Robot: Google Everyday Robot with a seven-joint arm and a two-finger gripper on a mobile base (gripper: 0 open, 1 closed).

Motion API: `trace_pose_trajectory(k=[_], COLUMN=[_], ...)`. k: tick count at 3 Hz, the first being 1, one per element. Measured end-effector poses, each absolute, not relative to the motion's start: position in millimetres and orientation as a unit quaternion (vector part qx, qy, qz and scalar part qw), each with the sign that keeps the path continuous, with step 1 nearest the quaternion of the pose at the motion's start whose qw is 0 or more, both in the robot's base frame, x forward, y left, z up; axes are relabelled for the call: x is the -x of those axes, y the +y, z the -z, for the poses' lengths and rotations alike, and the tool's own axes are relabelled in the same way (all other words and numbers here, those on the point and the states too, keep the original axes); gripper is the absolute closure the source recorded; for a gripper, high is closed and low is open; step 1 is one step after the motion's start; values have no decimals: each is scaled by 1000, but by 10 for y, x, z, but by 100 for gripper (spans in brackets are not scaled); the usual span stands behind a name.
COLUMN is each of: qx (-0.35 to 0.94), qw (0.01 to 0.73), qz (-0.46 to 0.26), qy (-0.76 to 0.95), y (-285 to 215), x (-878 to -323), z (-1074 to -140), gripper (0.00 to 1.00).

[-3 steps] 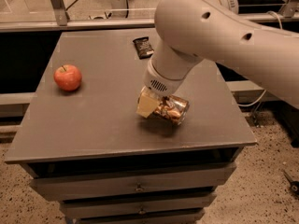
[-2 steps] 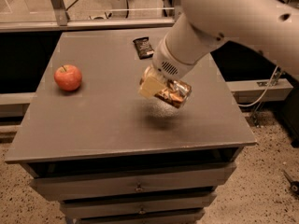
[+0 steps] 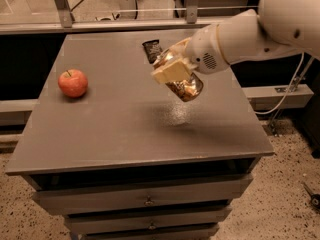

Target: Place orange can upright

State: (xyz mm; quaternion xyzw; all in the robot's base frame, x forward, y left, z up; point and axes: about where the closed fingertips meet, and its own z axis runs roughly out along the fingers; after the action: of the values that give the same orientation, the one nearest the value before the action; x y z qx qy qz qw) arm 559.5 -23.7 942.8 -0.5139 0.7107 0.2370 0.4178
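Two-finger gripper [image 3: 176,77] at the end of the big white robot arm [image 3: 250,34] is closed around the shiny orange metal drink can [image 3: 188,89], with one pale yellow finger [image 3: 171,72] pressed on its side. That can hangs in the air above the middle of the flat grey table [image 3: 115,139], tipped over at a slant, not touching the top. A dim shadow [image 3: 175,118] lies on the table under it. Just behind the can, a small dark snack wrapper [image 3: 151,50] lies flat. A round red apple [image 3: 73,83] sits far off on the left side. Grey drawers [image 3: 145,201] are below the tabletop.
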Motion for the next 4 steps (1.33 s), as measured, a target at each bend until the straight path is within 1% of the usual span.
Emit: trace_pose_trajectory(k=[1, 2, 3, 4], qx=[492, 499, 508, 498], qw=[485, 537, 570, 576], qz=[-327, -376, -404, -441], qy=[645, 567, 504, 475], y=[-279, -304, -345, -384], x=[-5538, -5407, -5282, -5211], z=[-9554, -9649, -9605, -9452], gripper=[100, 100, 100, 85])
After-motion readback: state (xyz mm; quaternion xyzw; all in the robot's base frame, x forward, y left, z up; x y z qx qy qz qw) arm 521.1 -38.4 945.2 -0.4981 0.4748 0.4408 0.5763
